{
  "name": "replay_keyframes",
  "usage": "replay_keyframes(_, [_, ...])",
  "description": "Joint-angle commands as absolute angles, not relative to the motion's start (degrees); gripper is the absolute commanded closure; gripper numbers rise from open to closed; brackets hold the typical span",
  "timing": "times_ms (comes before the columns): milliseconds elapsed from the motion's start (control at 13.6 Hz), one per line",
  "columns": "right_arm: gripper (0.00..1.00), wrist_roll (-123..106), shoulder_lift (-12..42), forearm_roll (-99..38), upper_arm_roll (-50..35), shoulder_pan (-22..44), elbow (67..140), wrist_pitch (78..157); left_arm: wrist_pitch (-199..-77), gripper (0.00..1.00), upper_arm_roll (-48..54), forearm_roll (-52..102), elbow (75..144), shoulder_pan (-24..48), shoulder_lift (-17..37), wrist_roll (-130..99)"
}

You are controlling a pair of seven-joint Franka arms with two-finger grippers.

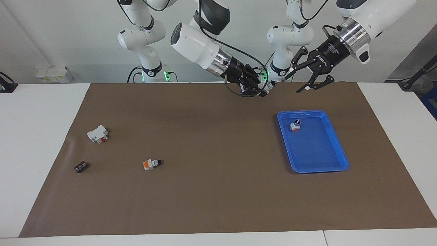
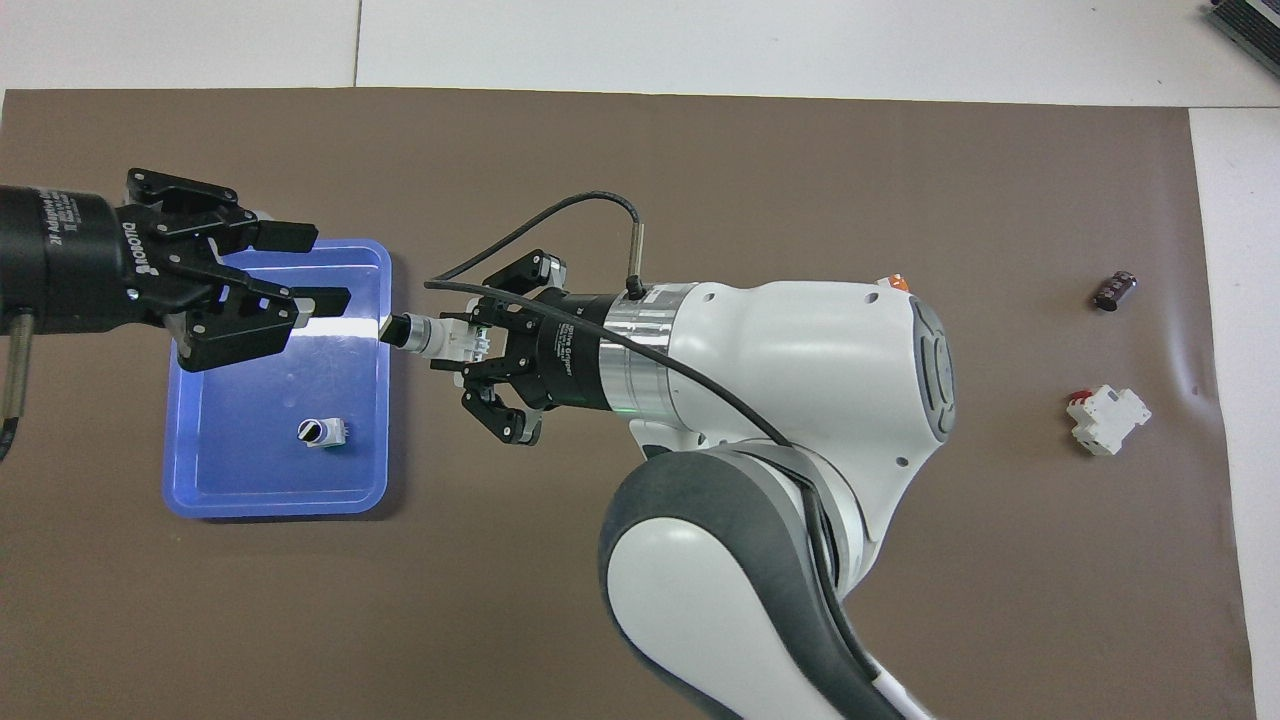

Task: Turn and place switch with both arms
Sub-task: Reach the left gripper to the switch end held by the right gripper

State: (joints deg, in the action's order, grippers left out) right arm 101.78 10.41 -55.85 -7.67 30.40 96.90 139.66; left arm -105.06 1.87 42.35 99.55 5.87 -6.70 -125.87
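Note:
My right gripper (image 1: 261, 87) (image 2: 450, 340) is shut on the switch (image 1: 269, 85) (image 2: 425, 333), a small white-grey body with a green base between the fingers. It holds the switch level in the air, beside the blue tray (image 1: 319, 169) (image 2: 275, 505), with the black knob pointing at my left gripper. My left gripper (image 1: 297, 82) (image 2: 325, 267) is open and empty. It is raised over the tray, facing the knob a short gap away and not touching it.
An orange-based switch (image 1: 295, 125) (image 2: 320, 432) stands in the tray. Another orange-based switch (image 1: 152, 164) lies on the brown mat, mostly hidden under the right arm in the overhead view. A white block with red (image 1: 98, 134) (image 2: 1108, 418) and a small dark part (image 1: 80, 167) (image 2: 1114, 290) lie toward the right arm's end.

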Motion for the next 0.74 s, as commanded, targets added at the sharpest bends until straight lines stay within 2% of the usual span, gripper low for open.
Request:
replay_keyframes(0, [1.0,103.18,10.99,-54.23,-7.65,30.06,95.98,139.31,-105.83,0.32,2.11,43.33,104.05,7.12,-9.93,-126.74])
replay_keyframes(294, [1.0,103.1,10.99,-54.23,-7.65,29.71,95.98,138.96,-104.77,0.4,2.55,43.33,104.77,8.0,-10.37,-125.07])
replay_keyframes(662, [1.0,103.1,10.9,-54.23,-7.65,29.44,95.89,138.96,-104.68,0.46,2.72,43.68,105.99,8.35,-11.07,-122.78])
